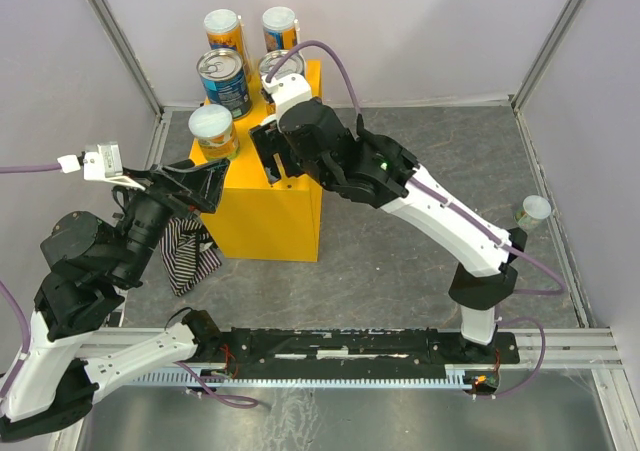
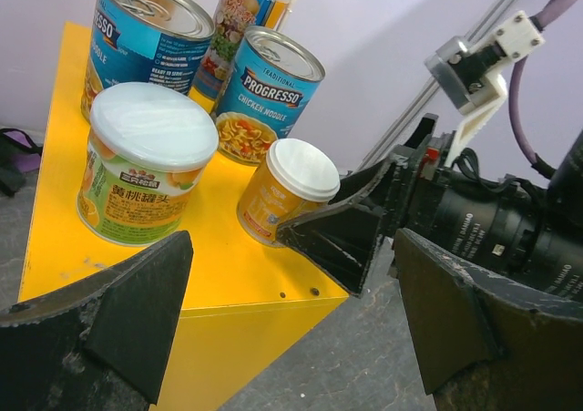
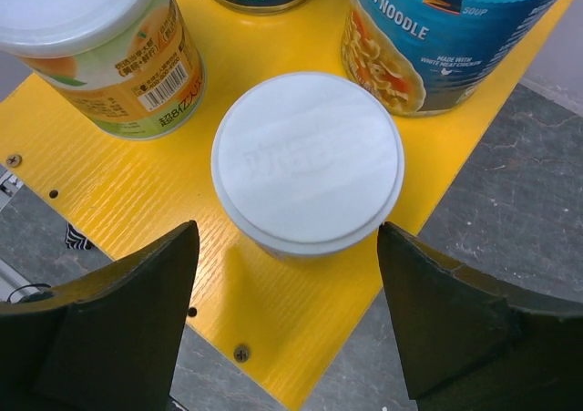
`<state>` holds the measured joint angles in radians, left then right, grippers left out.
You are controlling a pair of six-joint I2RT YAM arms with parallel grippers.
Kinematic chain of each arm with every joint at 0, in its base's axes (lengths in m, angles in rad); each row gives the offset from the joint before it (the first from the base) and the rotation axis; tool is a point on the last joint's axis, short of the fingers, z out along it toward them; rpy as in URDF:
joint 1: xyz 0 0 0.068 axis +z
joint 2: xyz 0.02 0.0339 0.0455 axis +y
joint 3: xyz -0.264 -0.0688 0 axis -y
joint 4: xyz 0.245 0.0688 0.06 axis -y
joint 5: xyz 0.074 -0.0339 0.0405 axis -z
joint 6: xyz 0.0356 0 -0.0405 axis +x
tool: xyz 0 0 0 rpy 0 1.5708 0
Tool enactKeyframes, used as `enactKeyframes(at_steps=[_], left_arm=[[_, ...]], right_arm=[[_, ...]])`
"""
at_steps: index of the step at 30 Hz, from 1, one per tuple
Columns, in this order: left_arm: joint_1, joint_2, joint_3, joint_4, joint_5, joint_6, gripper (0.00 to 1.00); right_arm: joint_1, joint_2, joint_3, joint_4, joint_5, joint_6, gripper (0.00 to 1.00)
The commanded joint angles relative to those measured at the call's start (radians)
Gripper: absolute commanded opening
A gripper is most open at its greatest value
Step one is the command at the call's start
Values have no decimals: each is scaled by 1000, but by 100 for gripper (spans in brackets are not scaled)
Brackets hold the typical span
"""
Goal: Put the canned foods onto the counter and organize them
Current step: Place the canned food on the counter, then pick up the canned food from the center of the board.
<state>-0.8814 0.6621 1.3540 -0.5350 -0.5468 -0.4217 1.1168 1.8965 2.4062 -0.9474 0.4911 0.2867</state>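
Item: small orange can (image 3: 308, 160), white lid, upright near the front edge of the yellow desk (image 3: 118, 192).
Right tool (image 3: 284, 238): spread, straddling the can without touching it.
Left tool (image 2: 291, 242): spread, empty.
Handling: I'd lift the right tool straight up (the neighbours stand close).
Legible: blue can (image 2: 269, 97) reads "PROGRESSO Traditional Chicken Noodle". Green-labelled can (image 2: 146, 169) has Chinese script and a barcode.

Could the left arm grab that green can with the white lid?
Probably yes: the green can stands at a corner of the counter, just ahead of the open left gripper, with nothing between them.
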Motion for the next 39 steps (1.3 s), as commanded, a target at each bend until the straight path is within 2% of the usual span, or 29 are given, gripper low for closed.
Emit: enactKeyframes(at_steps=[1,18,22,28,32,39], left_arm=[[2,-1,18,52,-12,-21,98],[1,0,33,51,-21,-19,98],[1,10,47,51,-23,-16,98],[1,25,69,56,-24,-1,98],[1,27,79,55,-54,9,98],[1,26,89,34,-83,26,98]], right_arm=[[17,-83,-4,24,24,0,86],[94,-312,-223,87,111,44,87],[98,-388,-312,106,186,59,86],[96,-478,-435,82,384,83,87],[48,-518,-470,7,468,127,87],[-160,-584,-566,-65,380,218,87]])
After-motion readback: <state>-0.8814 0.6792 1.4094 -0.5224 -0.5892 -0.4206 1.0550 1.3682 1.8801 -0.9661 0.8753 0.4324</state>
